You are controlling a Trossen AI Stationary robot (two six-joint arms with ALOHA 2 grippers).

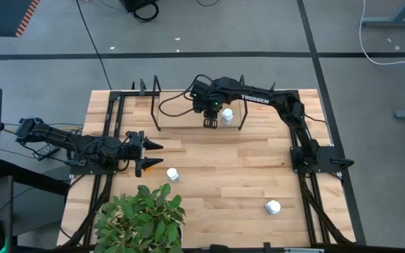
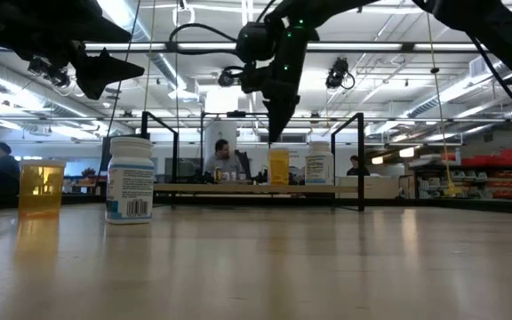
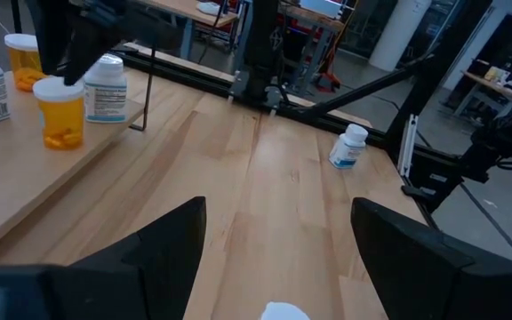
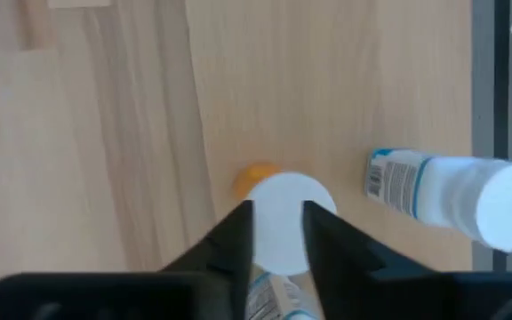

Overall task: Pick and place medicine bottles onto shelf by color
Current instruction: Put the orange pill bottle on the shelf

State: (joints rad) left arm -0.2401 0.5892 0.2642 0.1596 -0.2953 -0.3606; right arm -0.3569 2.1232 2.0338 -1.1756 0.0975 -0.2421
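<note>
The shelf (image 1: 181,118) stands at the table's far side. On it stand an orange medicine bottle (image 2: 278,166) and a white one (image 2: 318,164); the left wrist view shows several there (image 3: 60,114). My right gripper (image 2: 274,135) hangs point-down just above the orange bottle's white cap (image 4: 283,218), clear of it, fingers a narrow gap apart and holding nothing. My left gripper (image 1: 153,155) waits open over the table's left side. Loose white bottles stand on the table (image 1: 172,174) and near the right front (image 1: 273,207). An orange bottle (image 2: 41,187) stands at the low view's left.
A potted plant (image 1: 143,218) fills the near left corner. Black metal uprights (image 2: 360,160) frame the shelf's ends. Bare wood lies between the shelf and the loose bottles. People sit in the room beyond the table.
</note>
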